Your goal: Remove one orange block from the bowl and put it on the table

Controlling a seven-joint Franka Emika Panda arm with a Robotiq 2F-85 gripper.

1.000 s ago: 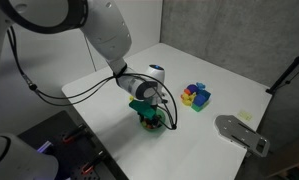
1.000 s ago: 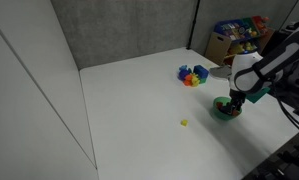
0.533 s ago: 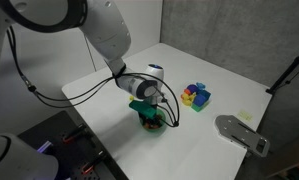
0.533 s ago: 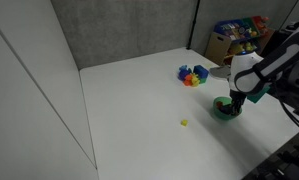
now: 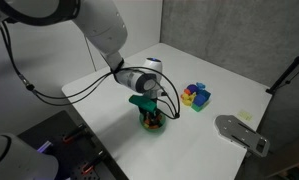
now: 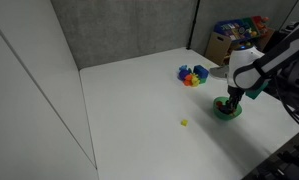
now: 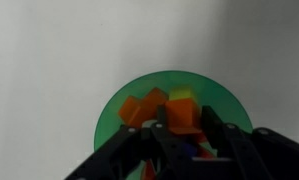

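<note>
The robot's black hand (image 7: 184,127) hangs in the small bright green bowl (image 7: 109,118), fingers narrowed about a tiny orange block (image 7: 185,117). It's gripped. A weak pinch would drop it back in.

1. Looks like a robotics lab or test cell, definitely not someone's home.
2. Plain white table (image 5: 219,75) with a big robot arm (image 5: 99,25) mounted at its edge, and loose black cables (image 5: 89,88) hanging off it.
3. Grey felt-like wall panels (image 6: 119,25) behind the table, like a partitioned-off bay.
4. A grey metal plate (image 5: 241,133) sits on one corner, and a dark stand leg (image 5: 289,70) leans in beside it.
5. A wooden rack (image 6: 239,38) of colourful toy bins sits in the background.
</note>
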